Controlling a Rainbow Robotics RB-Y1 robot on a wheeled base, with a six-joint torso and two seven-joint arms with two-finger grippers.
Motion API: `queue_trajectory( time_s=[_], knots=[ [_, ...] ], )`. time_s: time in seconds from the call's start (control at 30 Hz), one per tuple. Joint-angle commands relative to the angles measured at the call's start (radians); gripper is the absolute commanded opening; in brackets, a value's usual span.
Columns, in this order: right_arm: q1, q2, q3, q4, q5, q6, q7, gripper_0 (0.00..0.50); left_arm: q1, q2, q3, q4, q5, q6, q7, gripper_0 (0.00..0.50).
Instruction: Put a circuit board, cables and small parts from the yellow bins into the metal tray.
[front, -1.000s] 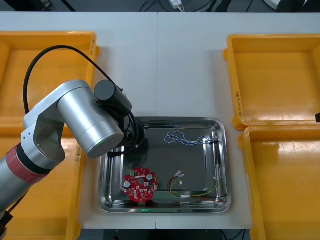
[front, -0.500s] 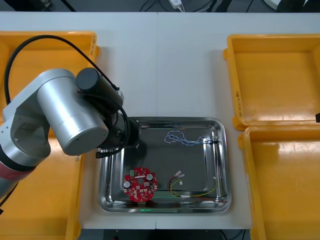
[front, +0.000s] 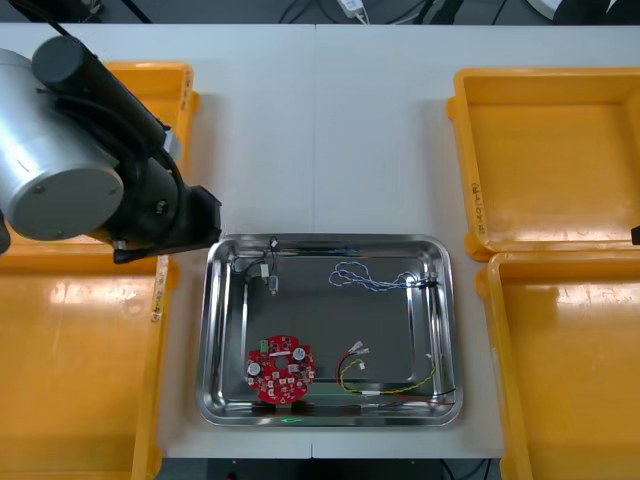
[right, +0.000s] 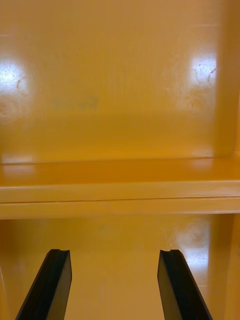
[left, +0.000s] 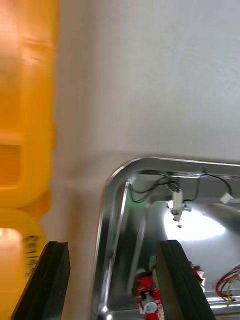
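The metal tray (front: 224, 412) holds a round red circuit board (front: 281, 371), a twisted blue and white cable (front: 373, 277), a red and yellow cable (front: 392, 380) and a black cable (front: 258, 266) with a small metal part (front: 271, 284). My left gripper (left: 112, 287) is open with nothing between its fingers. It hovers above the table just outside the tray's far left corner (left: 111, 186). Beyond its fingers lie the black cable (left: 152, 186), the small metal part (left: 176, 204) and the circuit board (left: 149, 296). My right gripper (right: 114, 287) is open over a yellow bin (right: 120, 115).
The left arm's silver body (front: 60, 150) covers part of the far left yellow bin (front: 160, 75). The near left bin (front: 80, 380) lies beside the tray. The right bins (front: 550, 160) (front: 570, 370) look bare inside. Bare table stretches beyond the tray.
My left arm has lifted out of the tray and swung back to the far left. The black cable with the small metal part now lies uncovered in the tray's far left corner.
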Motion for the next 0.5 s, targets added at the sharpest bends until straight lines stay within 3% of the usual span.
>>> queue_trajectory(
  time_s=[0.03,0.5],
  knots=[
    [0.008,0.002,-0.036,-0.029,0.003,0.001,0.044,0.5,-0.024,0.096,0.109,-0.029,0.054,0.056,-0.065,0.5],
    [0.008,0.002,-0.036,-0.029,0.003,0.001,0.044,0.5,0.178,0.207,0.347,-0.026,0.099,0.078,-0.249,0.5]
  ],
)
